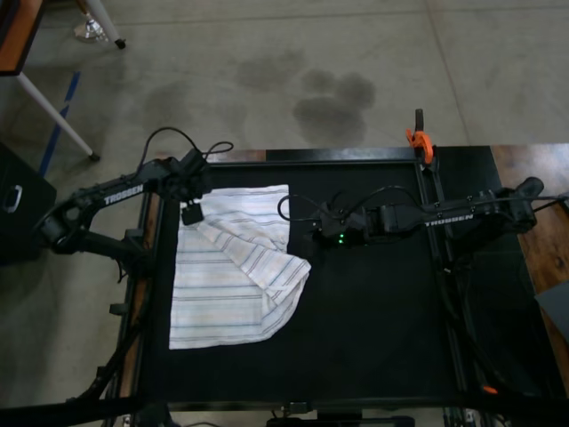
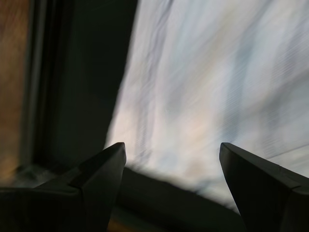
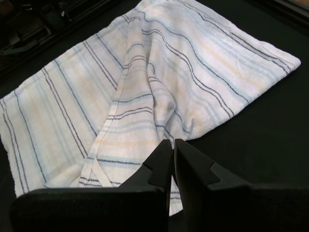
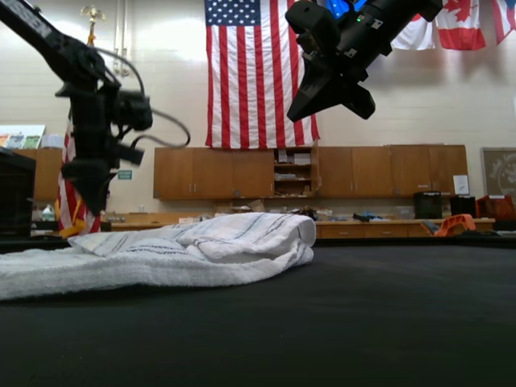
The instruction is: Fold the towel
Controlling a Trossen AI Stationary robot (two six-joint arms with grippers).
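Observation:
The towel (image 1: 233, 267), white with thin grey-blue stripes, lies on the left half of the black table (image 1: 382, 320) in the top view. One corner is turned over into a loose, rumpled flap (image 3: 159, 96). My left gripper (image 1: 191, 214) hangs just over the towel's far left corner. It is open, and between its fingers (image 2: 104, 164) the cloth (image 2: 203, 96) shows only as a blur. My right gripper (image 3: 173, 150) is shut on nothing. It is raised well above the table (image 4: 310, 97), by the towel's right edge (image 1: 307, 236).
An orange clamp (image 1: 420, 140) grips the table's far edge near the right arm's rail. A dark cabinet (image 1: 18, 200) and a white table leg (image 1: 53, 116) stand on the floor at the top view's left. Bare black surface (image 4: 363, 322) stretches right of the towel.

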